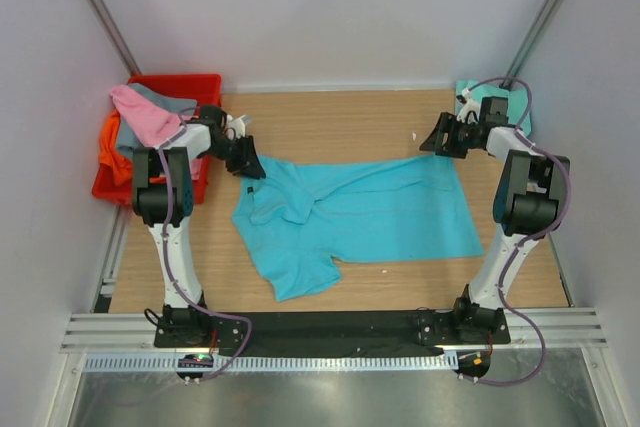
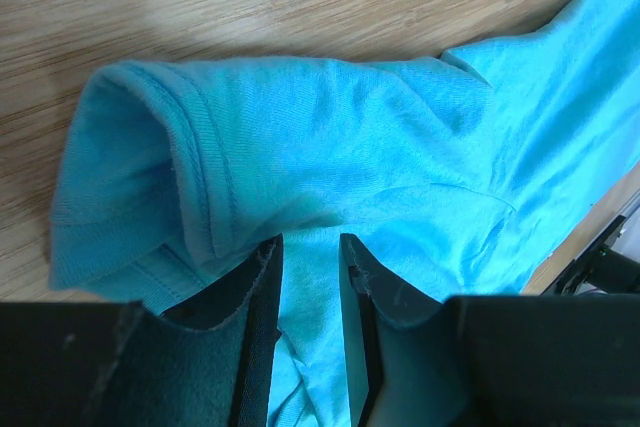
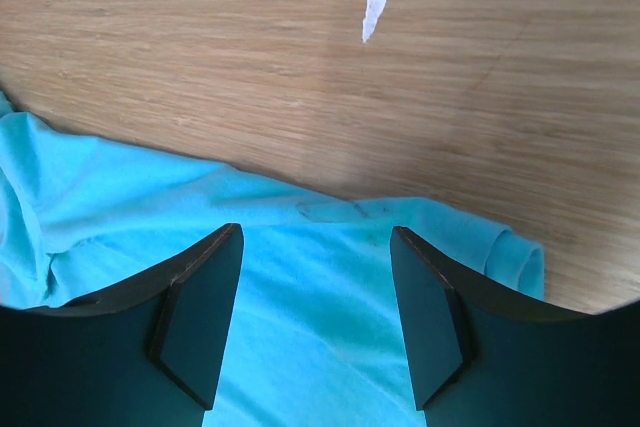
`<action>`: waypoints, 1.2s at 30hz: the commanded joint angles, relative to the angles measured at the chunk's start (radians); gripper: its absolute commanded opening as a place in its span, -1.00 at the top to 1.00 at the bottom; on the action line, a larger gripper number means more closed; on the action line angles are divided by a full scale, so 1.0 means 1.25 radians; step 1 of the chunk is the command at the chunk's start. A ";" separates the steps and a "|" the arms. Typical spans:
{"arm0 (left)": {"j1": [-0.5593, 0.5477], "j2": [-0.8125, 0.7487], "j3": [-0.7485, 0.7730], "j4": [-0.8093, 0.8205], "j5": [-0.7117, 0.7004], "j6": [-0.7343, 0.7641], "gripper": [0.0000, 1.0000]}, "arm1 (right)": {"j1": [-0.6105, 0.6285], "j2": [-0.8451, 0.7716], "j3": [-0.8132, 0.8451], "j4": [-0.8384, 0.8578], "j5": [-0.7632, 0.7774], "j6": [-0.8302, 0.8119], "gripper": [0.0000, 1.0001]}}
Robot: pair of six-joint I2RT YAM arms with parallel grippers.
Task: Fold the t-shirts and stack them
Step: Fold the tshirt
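A bright turquoise-blue t-shirt [image 1: 360, 212] lies spread and wrinkled on the wooden table. My left gripper [image 1: 250, 163] is at its far left corner. In the left wrist view the jaws [image 2: 310, 242] stand narrowly apart with the turquoise cloth [image 2: 350, 117] lying loose below them, next to a puffed sleeve [image 2: 130, 177]. My right gripper [image 1: 436, 141] hovers over the shirt's far right corner. In the right wrist view it [image 3: 315, 232] is wide open and empty above the cloth [image 3: 120, 197]. A paler mint-teal shirt [image 1: 482, 99] lies at the back right.
A red plastic crate [image 1: 180, 87] stands at the back left, with pink [image 1: 145, 115], grey [image 1: 170, 99] and orange [image 1: 112, 152] shirts hanging over it. A small white scrap [image 3: 373, 7] lies on the bare wood beyond the shirt's far edge.
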 commanded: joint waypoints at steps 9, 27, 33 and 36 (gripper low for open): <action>0.009 -0.003 0.006 0.001 -0.010 -0.006 0.38 | -0.007 0.062 -0.012 -0.009 -0.012 -0.016 -0.34; 0.009 0.151 0.271 -0.039 -0.097 -0.006 0.38 | -0.016 0.170 0.099 -0.070 0.108 -0.090 -0.35; 0.007 0.199 0.400 -0.112 -0.078 -0.006 0.38 | -0.017 0.138 0.087 -0.063 0.109 -0.100 -0.35; 0.000 0.097 0.317 -0.078 -0.067 0.009 0.37 | -0.019 0.074 0.052 -0.044 0.105 -0.106 -0.35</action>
